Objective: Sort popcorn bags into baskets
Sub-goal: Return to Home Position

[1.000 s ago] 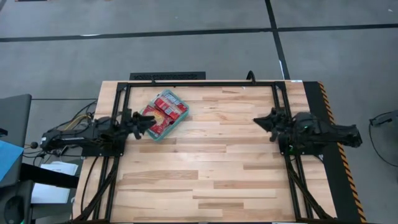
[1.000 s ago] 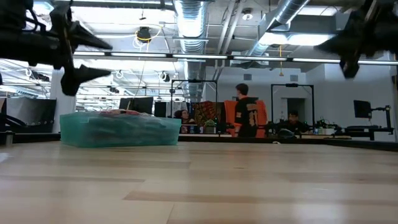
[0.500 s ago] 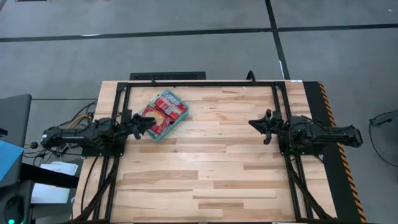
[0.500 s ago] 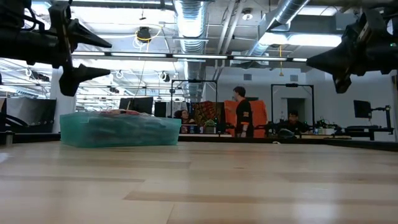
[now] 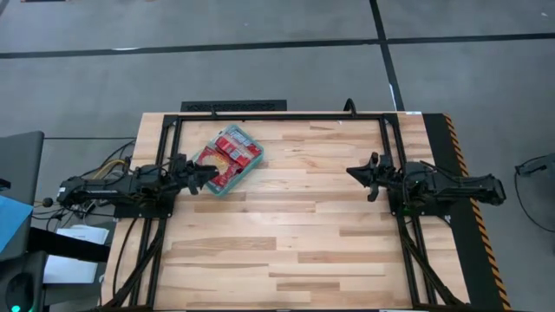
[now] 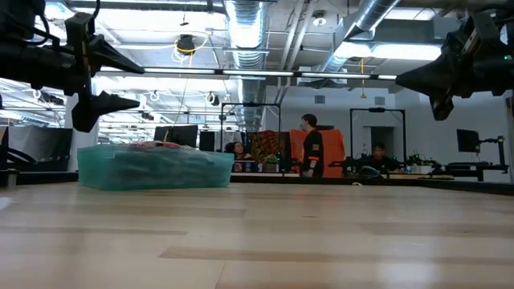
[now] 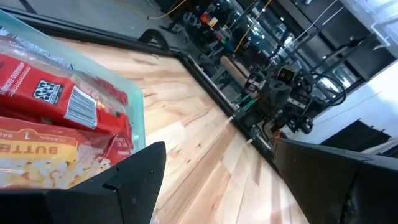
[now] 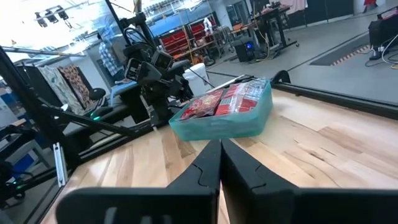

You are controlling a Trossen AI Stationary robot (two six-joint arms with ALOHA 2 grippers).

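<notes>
Pale wooden planks, smooth with a soft satin sheen, make up the table (image 5: pixel 295 243), which is bordered by a black frame (image 5: pixel 286 116) that looks like painted metal. The teal-green tray (image 8: pixel 217 127) is translucent plastic with a faintly frosted surface. Inside it, the red popcorn bags (image 7: pixel 43 93) are glossy, crinkled film that catches the overhead light. The left gripper (image 5: pixel 208 172) and right gripper (image 8: pixel 219 144) are dark and matt, with the look of moulded plastic. The floor (image 5: pixel 260 78) around the table is grey, matt and finely speckled.
</notes>
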